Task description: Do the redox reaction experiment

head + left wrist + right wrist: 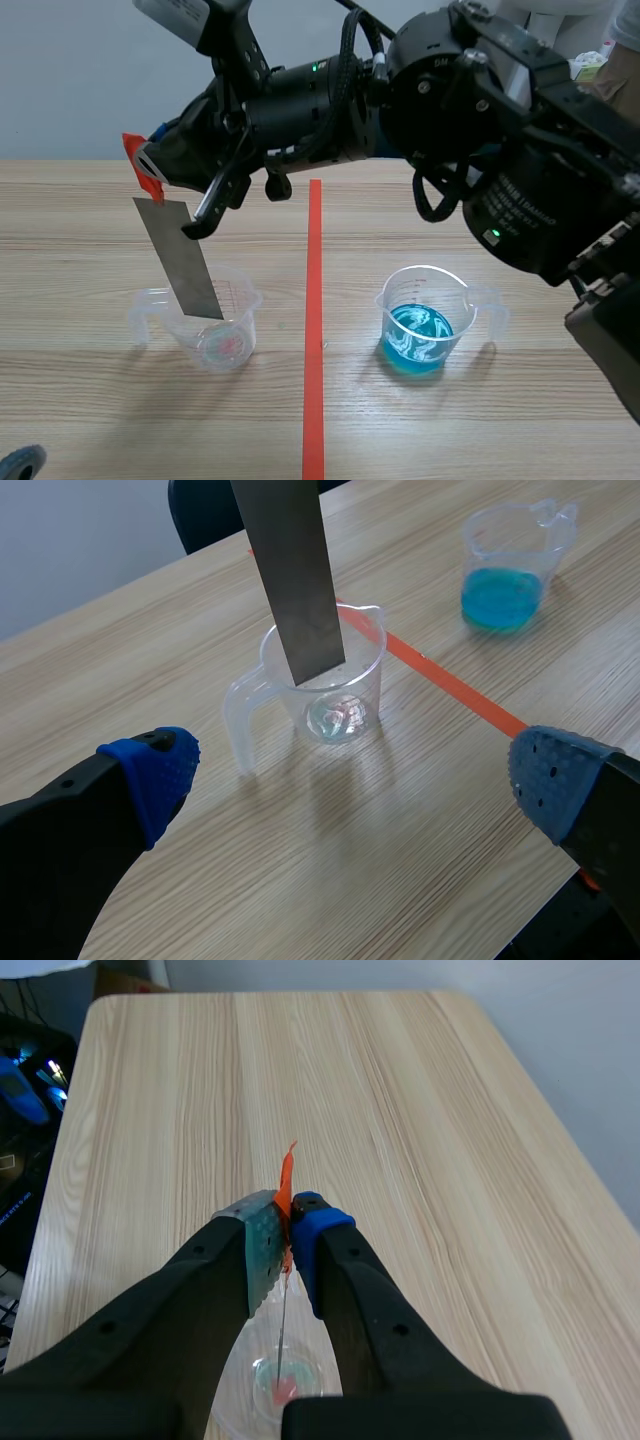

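The big wooden bench has a red line painted down its middle. The right arm is the biggest thing. It comes in high from the right and goes past the red line to the left side. The right end effector is pinching the top of a flat grey metal strip, at its orange tab. The strip hangs down, tipped a little. Its low end sits in the mouth of a clear cup on the left of the line. On the other side of the line, well apart, stands a cup with blue water. The left end effector is low, near the clear cup. Its blue pads are spread wide and hold nothing.
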